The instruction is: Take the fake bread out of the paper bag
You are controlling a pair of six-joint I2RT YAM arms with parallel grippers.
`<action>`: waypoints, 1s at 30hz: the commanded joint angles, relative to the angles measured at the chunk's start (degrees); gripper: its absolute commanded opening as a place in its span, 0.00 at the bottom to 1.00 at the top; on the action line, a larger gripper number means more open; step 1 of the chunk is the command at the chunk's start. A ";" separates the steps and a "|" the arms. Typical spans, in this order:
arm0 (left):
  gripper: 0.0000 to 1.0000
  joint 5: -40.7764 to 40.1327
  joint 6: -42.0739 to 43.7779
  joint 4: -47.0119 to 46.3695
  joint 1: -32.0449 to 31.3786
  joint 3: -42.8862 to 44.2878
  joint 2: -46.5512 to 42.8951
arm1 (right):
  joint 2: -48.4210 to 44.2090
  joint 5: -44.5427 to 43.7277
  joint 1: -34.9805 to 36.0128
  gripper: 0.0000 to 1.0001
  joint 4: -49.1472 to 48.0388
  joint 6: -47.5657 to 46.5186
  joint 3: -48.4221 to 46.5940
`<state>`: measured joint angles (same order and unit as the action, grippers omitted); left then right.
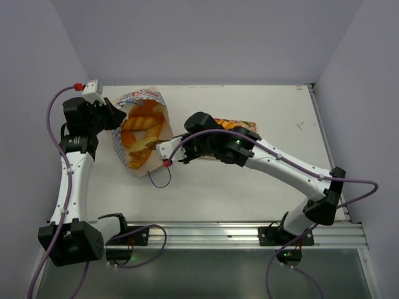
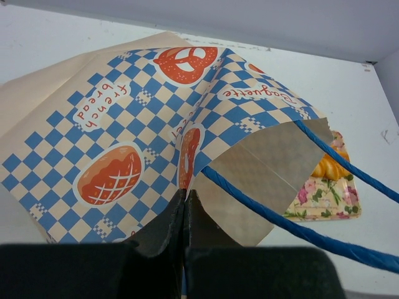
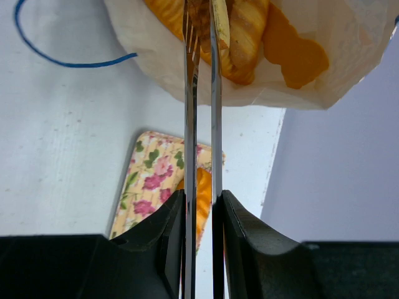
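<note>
The paper bag (image 1: 140, 128) stands upright with its mouth open upward, and several golden fake breads (image 1: 144, 121) show inside. My left gripper (image 1: 115, 116) is shut on the bag's edge; the left wrist view shows its jaws (image 2: 187, 194) pinched on the checkered paper (image 2: 124, 124). My right gripper (image 1: 187, 149) is shut on metal tongs (image 3: 190, 124). The tong tips reach into the bag's mouth and close around a flat bread (image 3: 246, 37) slice with a pale face, beside a flat orange stick (image 3: 293, 53).
A floral tray (image 1: 240, 124) with one orange bread (image 2: 330, 165) on it lies right of the bag, mostly under my right arm. The bag's blue cord handles (image 2: 274, 215) trail over the table (image 1: 249, 180). One loop (image 1: 159, 180) lies in front of the bag.
</note>
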<state>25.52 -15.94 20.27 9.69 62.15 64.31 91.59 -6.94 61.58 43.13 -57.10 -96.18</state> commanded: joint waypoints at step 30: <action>0.00 -2.85 0.21 0.38 0.33 1.83 -0.77 | -27.79 8.08 -24.32 0.03 4.07 4.20 21.46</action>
<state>22.85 -15.88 20.78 9.69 62.78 64.71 62.92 3.97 37.43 54.87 -49.91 -77.12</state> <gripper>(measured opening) 0.005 0.305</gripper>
